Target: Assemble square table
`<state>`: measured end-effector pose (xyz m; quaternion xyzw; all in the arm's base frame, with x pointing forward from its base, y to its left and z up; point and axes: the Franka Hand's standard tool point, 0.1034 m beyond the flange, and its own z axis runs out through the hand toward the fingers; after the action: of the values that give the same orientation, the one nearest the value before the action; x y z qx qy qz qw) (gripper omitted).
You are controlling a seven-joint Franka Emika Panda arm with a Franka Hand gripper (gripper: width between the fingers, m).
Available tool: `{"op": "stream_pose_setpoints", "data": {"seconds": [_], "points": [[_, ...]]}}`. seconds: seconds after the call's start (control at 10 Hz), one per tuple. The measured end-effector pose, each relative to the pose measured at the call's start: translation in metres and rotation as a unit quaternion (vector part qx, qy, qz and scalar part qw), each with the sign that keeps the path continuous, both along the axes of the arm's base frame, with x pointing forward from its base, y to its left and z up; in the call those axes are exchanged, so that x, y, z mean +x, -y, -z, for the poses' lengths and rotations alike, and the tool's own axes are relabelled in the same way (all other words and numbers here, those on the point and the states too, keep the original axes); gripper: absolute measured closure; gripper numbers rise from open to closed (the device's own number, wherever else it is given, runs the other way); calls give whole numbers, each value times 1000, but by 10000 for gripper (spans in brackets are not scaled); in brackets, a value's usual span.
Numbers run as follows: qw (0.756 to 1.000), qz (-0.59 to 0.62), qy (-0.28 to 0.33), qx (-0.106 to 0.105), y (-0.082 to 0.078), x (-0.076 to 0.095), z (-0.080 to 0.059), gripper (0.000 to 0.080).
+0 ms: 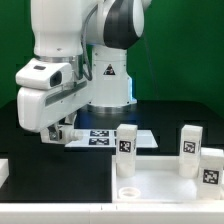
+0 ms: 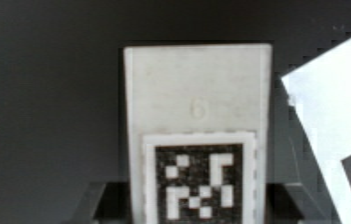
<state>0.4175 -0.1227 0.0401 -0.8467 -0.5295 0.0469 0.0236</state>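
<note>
The hand (image 1: pixel 62 133), partly closed on a white leg (image 2: pixel 193 125), hangs low over the black table (image 1: pixel 170 115). A slip could drop the leg short of the square tabletop (image 1: pixel 150 180), where three legs (image 1: pixel 127 141) crowd the approach; open room lies behind.

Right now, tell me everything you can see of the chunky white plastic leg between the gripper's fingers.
The chunky white plastic leg is a rectangular block with a black-and-white square tag near one end. The dark fingers of the gripper clamp its tagged end from both sides. Behind it is the black table; nothing else touches it.
</note>
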Motion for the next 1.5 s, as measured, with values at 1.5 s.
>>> {"op": "stream_pose_setpoints", "data": {"seconds": [1.5], "points": [[772, -618, -80, 123, 2, -17, 15, 515]]}}
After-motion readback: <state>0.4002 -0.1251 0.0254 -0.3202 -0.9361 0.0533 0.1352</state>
